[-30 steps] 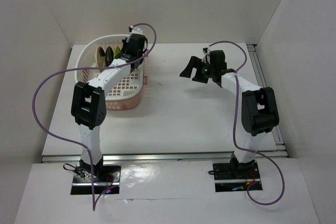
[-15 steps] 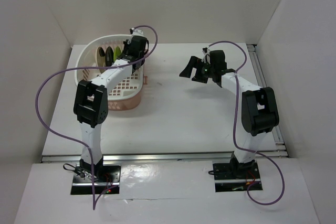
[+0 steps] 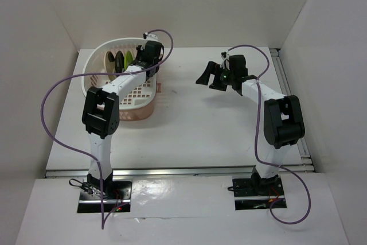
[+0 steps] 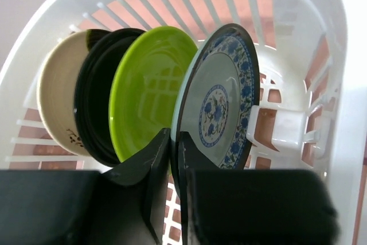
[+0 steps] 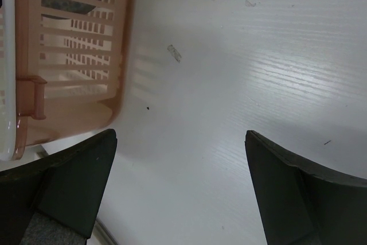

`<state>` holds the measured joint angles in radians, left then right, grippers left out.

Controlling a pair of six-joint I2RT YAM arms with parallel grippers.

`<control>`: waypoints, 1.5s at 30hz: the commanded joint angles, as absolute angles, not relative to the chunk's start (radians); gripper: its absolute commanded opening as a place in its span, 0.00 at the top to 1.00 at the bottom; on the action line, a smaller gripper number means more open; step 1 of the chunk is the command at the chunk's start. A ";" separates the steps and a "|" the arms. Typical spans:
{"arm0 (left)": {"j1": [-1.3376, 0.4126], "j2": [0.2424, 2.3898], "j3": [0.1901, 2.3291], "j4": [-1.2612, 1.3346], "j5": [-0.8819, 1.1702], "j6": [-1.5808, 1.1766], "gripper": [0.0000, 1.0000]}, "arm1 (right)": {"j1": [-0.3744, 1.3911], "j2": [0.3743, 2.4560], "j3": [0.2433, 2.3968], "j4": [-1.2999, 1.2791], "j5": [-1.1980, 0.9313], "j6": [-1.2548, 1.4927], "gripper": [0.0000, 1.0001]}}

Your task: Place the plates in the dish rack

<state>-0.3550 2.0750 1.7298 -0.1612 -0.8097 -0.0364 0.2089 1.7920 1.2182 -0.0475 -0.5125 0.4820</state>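
In the white dish rack (image 4: 298, 38), at the bench's (image 3: 200, 124) far left corner, stand on edge the cream plate (image 4: 57, 104), black plate (image 4: 94, 113), lime green plate (image 4: 149, 84) and blue-white patterned plate (image 4: 221, 101). The left claw (image 4: 174, 139) straddles the blue-white patterned plate's rim, barely parted; whether it pinches is unclear. The right claw (image 5: 179, 139) hangs wide open and empty over the bench, toward its far edge.

Robot lab test cell: white bench (image 3: 200, 124) boxed in by plain white panels (image 3: 189, 4) on three sides, left arm (image 3: 102, 120) and right arm (image 3: 281, 120) bolted to metal base plates (image 3: 258, 190) at near edge, loose purple cables (image 3: 43, 113), aluminium rail (image 3: 172, 171); the only household items are a dish rack (image 3: 137, 98) and its plates
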 commanded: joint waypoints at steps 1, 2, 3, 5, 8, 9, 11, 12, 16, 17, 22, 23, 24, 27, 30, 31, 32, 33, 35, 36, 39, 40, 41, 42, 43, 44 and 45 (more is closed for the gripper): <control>-0.350 2.092 1.756 -0.164 -0.786 -0.055 0.75 | 0.212 1.796 1.233 0.006 -0.535 0.486 0.00; -0.350 2.092 1.756 -0.164 -0.785 -0.066 0.71 | 0.212 1.796 1.233 0.006 -0.535 0.486 0.00; -0.350 2.092 1.756 -0.173 -0.785 -0.066 0.71 | 0.212 1.796 1.233 0.006 -0.535 0.486 0.00; -0.350 2.102 1.766 -0.173 -0.785 -0.075 0.65 | 0.212 1.796 1.233 0.006 -0.535 0.486 0.00; -0.350 2.102 1.775 -0.186 -0.785 -0.075 0.55 | 0.212 1.796 1.233 0.006 -0.544 0.486 0.00; -0.350 2.102 1.775 -0.186 -0.785 -0.075 0.53 | 0.212 1.805 1.233 0.006 -0.545 0.486 0.00; -0.350 2.102 1.775 -0.186 -0.776 -0.075 0.48 | 0.212 1.805 1.233 0.006 -0.545 0.486 0.00; -0.350 2.102 1.775 -0.186 -0.776 -0.075 0.46 | 0.212 1.805 1.233 0.006 -0.554 0.486 0.00; -0.350 2.082 1.784 -0.186 -0.756 -0.084 0.44 | 0.212 1.815 1.243 0.006 -0.554 0.486 0.00; -0.350 2.071 1.784 -0.186 -0.756 -0.084 0.44 | 0.212 1.815 1.243 0.006 -0.563 0.486 0.00; -0.350 2.034 1.784 -0.195 -0.736 -0.084 0.29 | 0.212 1.824 1.243 0.015 -0.572 0.495 0.00; -0.350 2.034 1.784 -0.195 -0.736 -0.084 0.27 | 0.212 1.833 1.243 0.015 -0.572 0.495 0.00; -0.350 2.034 1.793 -0.195 -0.736 -0.084 0.27 | 0.212 1.833 1.243 0.015 -0.572 0.495 0.00; -0.350 2.034 1.802 -0.195 -0.736 -0.084 0.23 | 0.212 1.833 1.243 0.025 -0.581 0.495 0.00; -0.350 2.005 1.802 -0.219 -0.687 -0.106 0.23 | 0.212 1.833 1.252 0.025 -0.581 0.495 0.00; -0.350 1.985 1.802 -0.219 -0.678 -0.118 0.23 | 0.212 1.833 1.252 0.025 -0.581 0.495 0.00; -0.350 1.985 1.802 -0.219 -0.660 -0.118 0.23 | 0.212 1.833 1.252 0.025 -0.581 0.505 0.00; -0.350 1.970 1.802 -0.219 -0.660 -0.118 0.23 | 0.212 1.833 1.243 0.025 -0.581 0.505 0.00; -0.350 1.959 1.802 -0.219 -0.650 -0.118 0.23 | 0.212 1.833 1.243 0.034 -0.590 0.515 0.00; -0.350 1.947 1.802 -0.228 -0.650 -0.118 0.23 | 0.212 1.833 1.243 0.034 -0.591 0.515 0.00; -0.350 1.913 1.802 -0.238 -0.650 -0.127 0.23 | 0.212 1.822 1.243 0.034 -0.591 0.515 0.00; -0.350 1.901 1.802 -0.238 -0.650 -0.127 0.22 | 0.212 1.822 1.233 0.034 -0.591 0.515 0.00; -0.350 1.885 1.802 -0.247 -0.640 -0.136 0.22 | 0.212 1.822 1.233 0.034 -0.580 0.515 0.00; -0.350 1.870 1.802 -0.256 -0.628 -0.137 0.22 | 0.212 1.822 1.233 0.017 -0.565 0.515 0.00; -0.350 1.829 1.802 -0.256 -0.627 -0.146 0.19 | 0.212 1.822 1.233 0.003 -0.552 0.503 0.00; -0.360 1.807 1.793 -0.265 -0.603 -0.146 0.12 | 0.212 1.812 1.249 -0.032 -0.514 0.479 0.00; -0.360 1.783 1.793 -0.291 -0.592 -0.146 0.09 | 0.221 1.799 1.276 -0.058 -0.488 0.460 0.00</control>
<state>-0.3508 1.9030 1.7592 -0.2779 -0.6289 -0.1146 0.2096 1.8309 1.2201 -0.0483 -0.5495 0.5003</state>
